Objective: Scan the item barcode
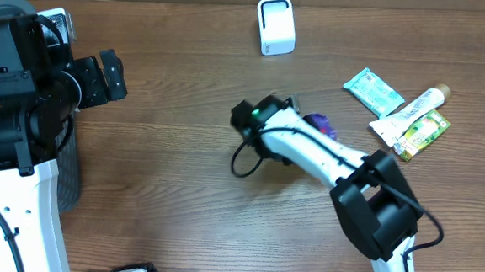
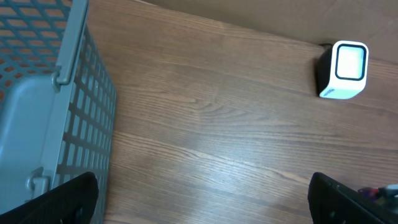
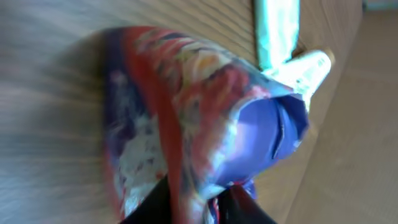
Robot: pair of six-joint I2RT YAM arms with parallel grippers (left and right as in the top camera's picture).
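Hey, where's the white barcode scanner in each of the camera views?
Overhead: barcode scanner at top centre, standing upright.
Left wrist: scanner at upper right.
Right wrist: not in it.
Shared landmark: the wood-grain table.

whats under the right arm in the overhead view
A purple packet pokes out beside the right arm; the arm covers most of it. The right wrist view shows its red and purple wrapper, but no barcode.
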